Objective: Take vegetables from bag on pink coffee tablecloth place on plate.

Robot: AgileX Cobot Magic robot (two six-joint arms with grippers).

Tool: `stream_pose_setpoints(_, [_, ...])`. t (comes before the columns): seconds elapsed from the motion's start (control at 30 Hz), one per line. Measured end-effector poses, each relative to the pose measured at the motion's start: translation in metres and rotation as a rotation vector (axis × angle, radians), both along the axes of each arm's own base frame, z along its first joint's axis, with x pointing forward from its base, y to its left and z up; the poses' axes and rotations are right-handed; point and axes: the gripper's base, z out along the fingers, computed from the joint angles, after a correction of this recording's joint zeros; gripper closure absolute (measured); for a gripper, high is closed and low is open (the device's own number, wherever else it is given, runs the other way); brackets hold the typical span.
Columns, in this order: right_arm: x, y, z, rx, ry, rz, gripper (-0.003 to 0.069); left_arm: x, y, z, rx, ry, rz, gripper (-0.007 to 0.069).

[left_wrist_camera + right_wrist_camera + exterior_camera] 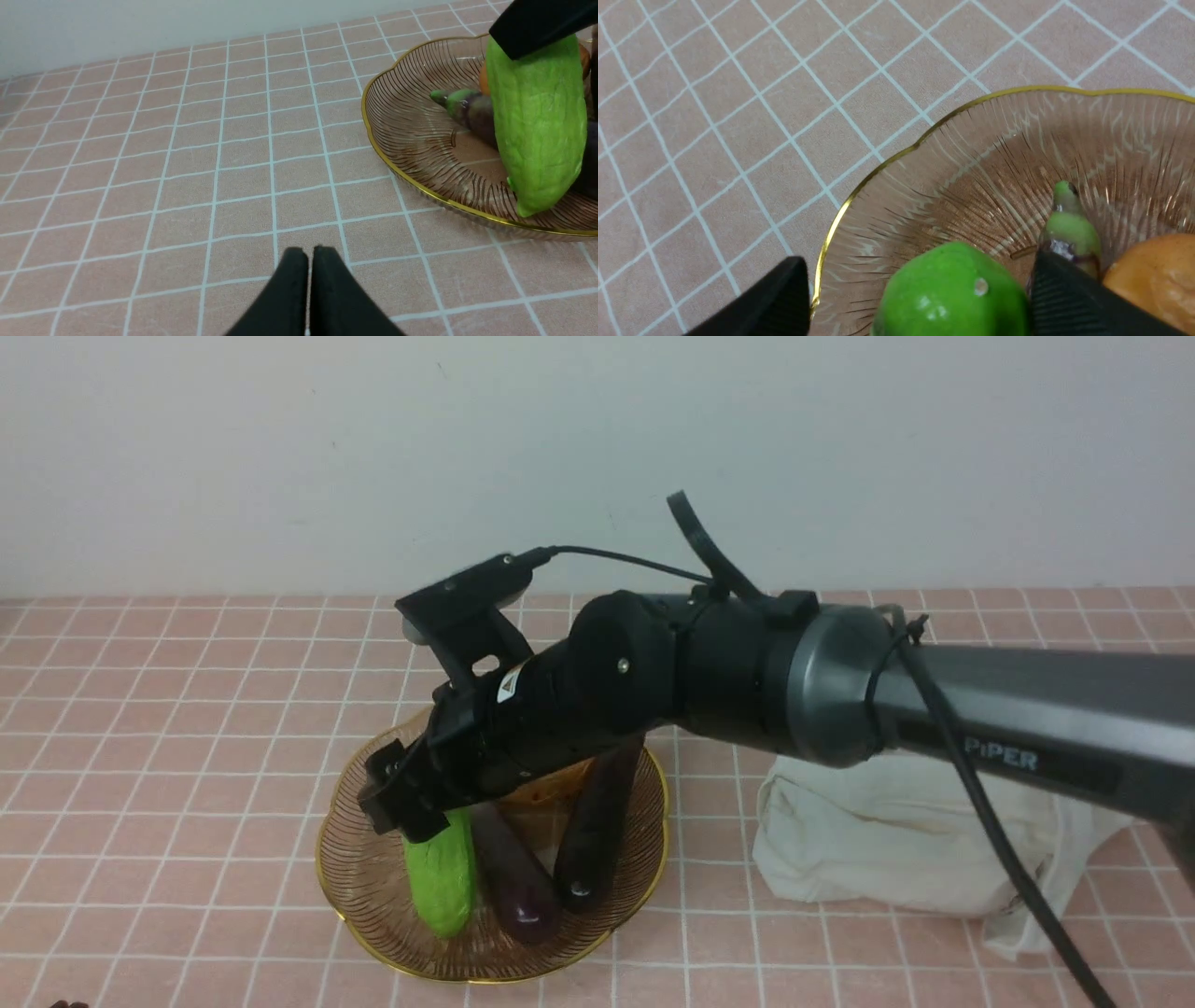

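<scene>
Pink tablecloth (187, 728) bears the plate (355, 896); right gripper (415, 821), jaws apart, straddles the green vegetable (441, 882) at its far end, length running robotward.

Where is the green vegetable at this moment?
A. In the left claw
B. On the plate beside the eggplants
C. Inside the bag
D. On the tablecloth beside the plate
B: the green vegetable lies on the plate next to the eggplants, with the right claw open around its upper end.
</scene>
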Motion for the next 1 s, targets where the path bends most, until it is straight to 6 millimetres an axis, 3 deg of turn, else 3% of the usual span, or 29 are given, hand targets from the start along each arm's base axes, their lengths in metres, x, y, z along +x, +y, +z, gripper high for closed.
stream_pose_setpoints(0.1, [-0.001, 0.000, 0.012, -0.018, -0.018, 0.034, -0.0014, 0.000, 0.000, 0.000, 0.000, 0.000, 0.000, 0.0629])
stream_pose_setpoints(0.23, [-0.002, -0.002, 0.034, -0.035, -0.047, 0.047, -0.0022, 0.000, 0.000, 0.000, 0.000, 0.000, 0.000, 0.0629])
stream_pose_setpoints(0.3, [-0.004, -0.009, 0.058, -0.053, -0.067, 0.033, 0.0006, 0.000, 0.000, 0.000, 0.000, 0.000, 0.000, 0.0629])
stream_pose_setpoints(0.43, [-0.017, -0.032, 0.113, -0.085, -0.090, -0.026, 0.0150, 0.000, 0.000, 0.000, 0.000, 0.000, 0.000, 0.0629])
stream_pose_setpoints(0.53, [-0.039, -0.073, 0.172, -0.115, -0.162, -0.128, 0.0430, 0.000, 0.000, 0.000, 0.000, 0.000, 0.000, 0.0629])
stream_pose_setpoints(0.6, [-0.047, -0.088, 0.190, -0.106, -0.190, -0.168, 0.0525, 0.000, 0.000, 0.000, 0.000, 0.000, 0.000, 0.0629])
stream_pose_setpoints(0.67, [-0.065, -0.116, 0.224, -0.056, -0.244, -0.236, 0.0627, 0.000, 0.000, 0.000, 0.000, 0.000, 0.000, 0.0629])
stream_pose_setpoints(0.8, [-0.101, -0.165, 0.274, 0.058, -0.352, -0.329, 0.0666, 0.000, 0.000, 0.000, 0.000, 0.000, 0.000, 0.0629])
stream_pose_setpoints(0.83, [-0.124, -0.196, 0.292, 0.120, -0.402, -0.385, 0.0671, 0.000, 0.000, 0.000, 0.000, 0.000, 0.000, 0.0629])
stream_pose_setpoints(0.87, [-0.129, -0.202, 0.296, 0.138, -0.408, -0.395, 0.0671, 0.000, 0.000, 0.000, 0.000, 0.000, 0.000, 0.0629])
stream_pose_setpoints(0.93, [-0.156, -0.237, 0.302, 0.196, -0.454, -0.454, 0.0672, 0.000, 0.000, 0.000, 0.000, 0.000, 0.000, 0.0629])
stream_pose_setpoints(1.0, [-0.175, -0.261, 0.297, 0.230, -0.490, -0.482, 0.0673, 0.000, 0.000, 0.000, 0.000, 0.000, 0.000, 0.0629])
